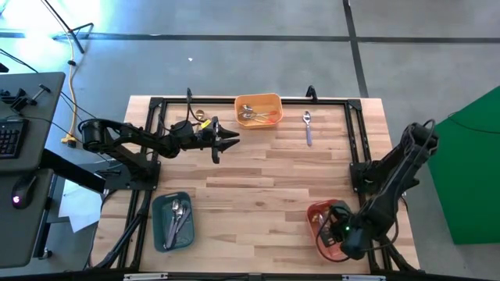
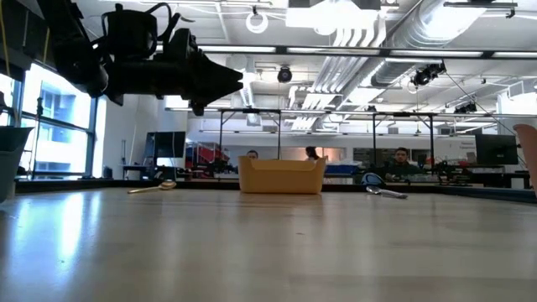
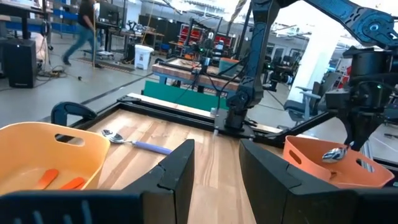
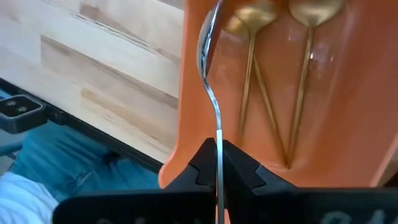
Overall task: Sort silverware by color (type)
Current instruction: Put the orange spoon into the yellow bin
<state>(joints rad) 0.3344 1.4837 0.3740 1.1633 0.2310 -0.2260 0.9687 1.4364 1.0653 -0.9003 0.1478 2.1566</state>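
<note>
While the right gripper hangs over the red-orange tray at the table's near right corner, its fingers are pinched tight on the handle of a spoon whose bowl points straight away from the wrist. The spoon's long axis runs in line with the fingers and along the tray's length, its bowl above the tray's rim beside three gold spoons already lying inside. My reading is that a release here would drop it among them, provided the bowl clears the wall first.

The left gripper hovers above the far left part of the table with its fingers parted and nothing between them. The lavender-handled spoon lies loose on the wood at the far edge, just right of the yellow-orange tray, handle towards the near side. The right arm's base is clearly the nearer one to it. A gold spoon rests behind the left gripper. The teal tray sits near left.
</note>
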